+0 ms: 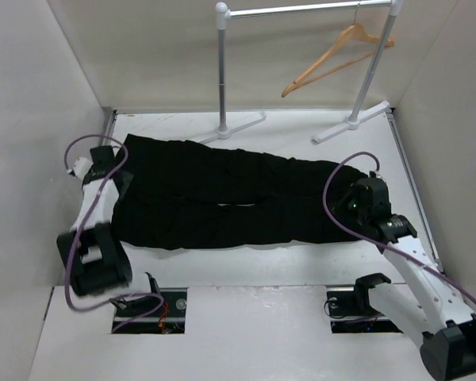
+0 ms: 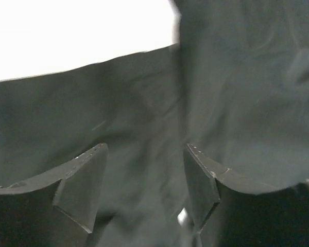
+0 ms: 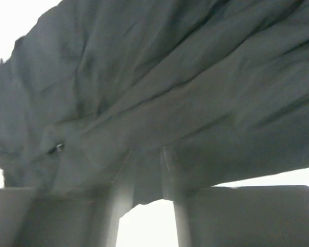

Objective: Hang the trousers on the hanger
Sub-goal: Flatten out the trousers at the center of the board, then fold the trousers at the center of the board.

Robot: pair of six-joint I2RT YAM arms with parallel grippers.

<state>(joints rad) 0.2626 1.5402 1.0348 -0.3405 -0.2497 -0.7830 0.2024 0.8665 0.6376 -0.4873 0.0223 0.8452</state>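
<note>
Black trousers (image 1: 222, 198) lie flat on the table (image 1: 262, 262), the hanger (image 1: 333, 59) beyond them; right fingers (image 3: 118, 206) hover nearly shut over their waist end, while left fingers (image 2: 82, 180), spread over their leg ends, should close deep on both layers before lifting.

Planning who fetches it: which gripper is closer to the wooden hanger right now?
Right. The right gripper sits at the waist end of the trousers, below the hanger on the rack at back right. The left gripper is at the leg end, far left.
</note>
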